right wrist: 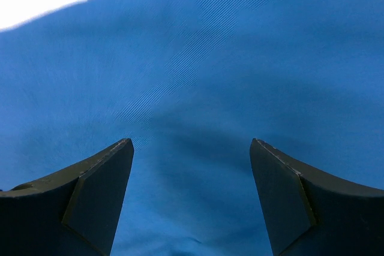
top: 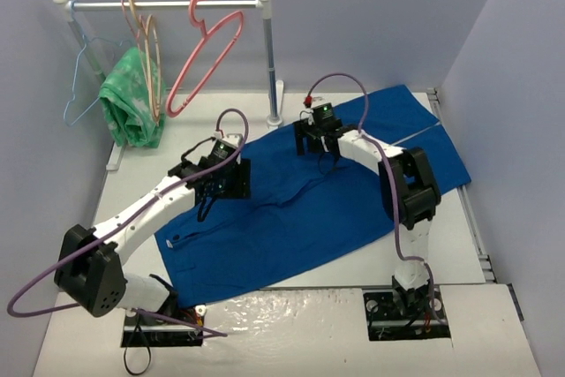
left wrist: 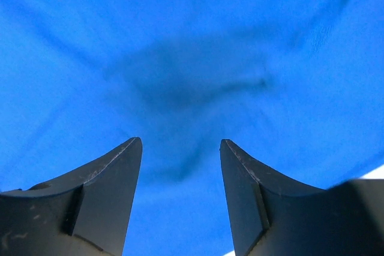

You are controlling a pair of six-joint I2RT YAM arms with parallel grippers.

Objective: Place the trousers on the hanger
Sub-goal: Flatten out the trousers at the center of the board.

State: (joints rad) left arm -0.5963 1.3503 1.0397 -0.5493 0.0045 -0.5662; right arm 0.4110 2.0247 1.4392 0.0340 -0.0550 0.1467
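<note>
The royal-blue trousers (top: 327, 192) lie spread flat across the table, from near left to far right. The pink hanger (top: 207, 59) hangs tilted on the white rail at the back. My left gripper (top: 219, 184) hovers over the trousers' left part, open, blue cloth (left wrist: 180, 76) filling its view with a soft crease between the fingers (left wrist: 123, 172). My right gripper (top: 316, 140) stands over the trousers' far edge, open wider, with only flat cloth (right wrist: 192, 88) below its fingers (right wrist: 105, 178). Neither holds anything.
The white rail (top: 163, 3) on its stand (top: 272, 68) also carries a light-blue wire hanger (top: 84, 77), beige hangers (top: 150, 50) and a green patterned cloth (top: 131, 103). Grey walls close in on the left, back and right.
</note>
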